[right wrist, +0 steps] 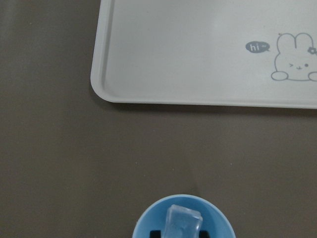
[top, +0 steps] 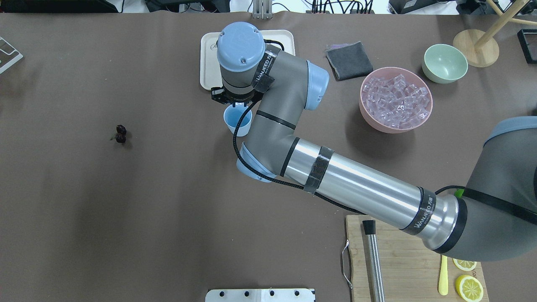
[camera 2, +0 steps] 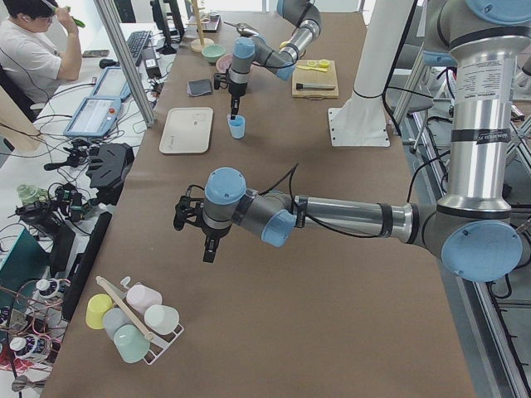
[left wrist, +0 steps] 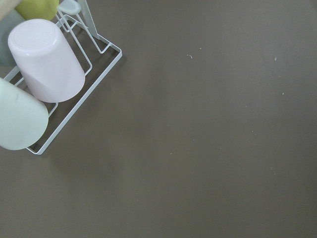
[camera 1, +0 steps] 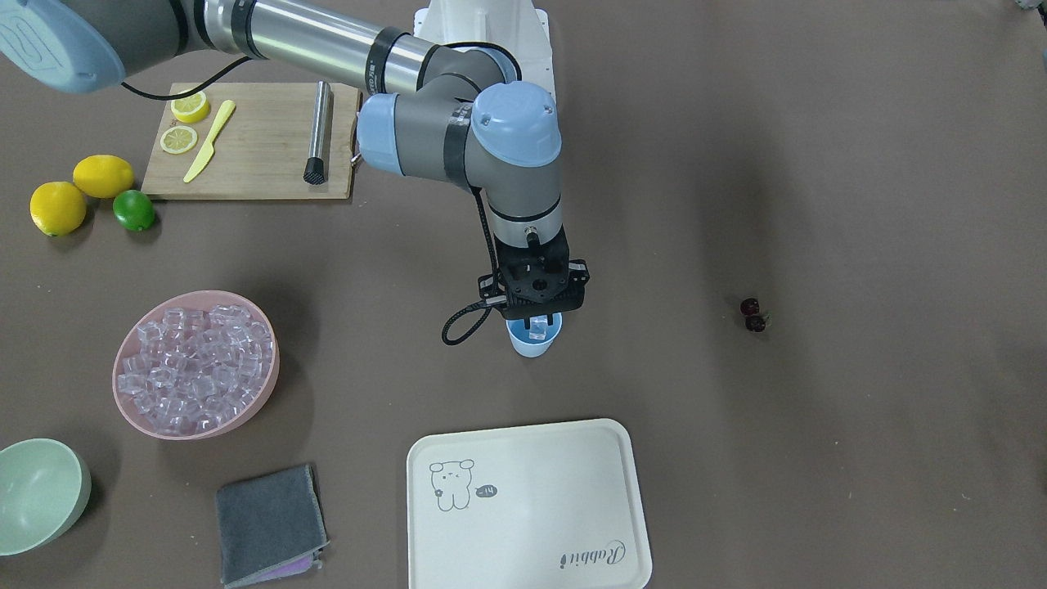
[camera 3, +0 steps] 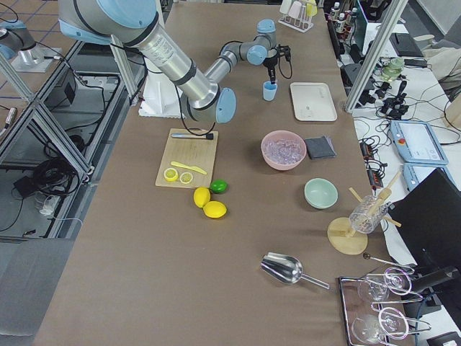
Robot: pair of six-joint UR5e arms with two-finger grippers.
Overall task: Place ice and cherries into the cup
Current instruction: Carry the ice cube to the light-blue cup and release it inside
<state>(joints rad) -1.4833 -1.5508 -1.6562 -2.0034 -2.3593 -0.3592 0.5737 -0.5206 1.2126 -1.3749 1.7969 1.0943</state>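
Observation:
The light-blue cup (camera 1: 533,343) stands mid-table, near the white tray; it also shows in the overhead view (top: 238,121) and the right wrist view (right wrist: 148,220). My right gripper (camera 1: 537,321) points down into the cup's mouth and is shut on one clear ice cube (right wrist: 183,224). The rest of the ice (camera 1: 196,360) fills the pink bowl (camera 1: 262,391). The dark red cherries (camera 1: 752,315) lie alone on the table, far from the cup, also seen in the overhead view (top: 121,134). My left gripper (camera 2: 211,249) hangs over bare table; I cannot tell whether it is open or shut.
A white tray (camera 1: 532,507) lies beside the cup. A grey cloth (camera 1: 270,523) and a pale green bowl (camera 1: 37,491) sit near the pink bowl. A cutting board (camera 1: 253,155), two lemons and a lime (camera 1: 133,210) are near the robot. A cup rack (left wrist: 44,64) is below my left wrist.

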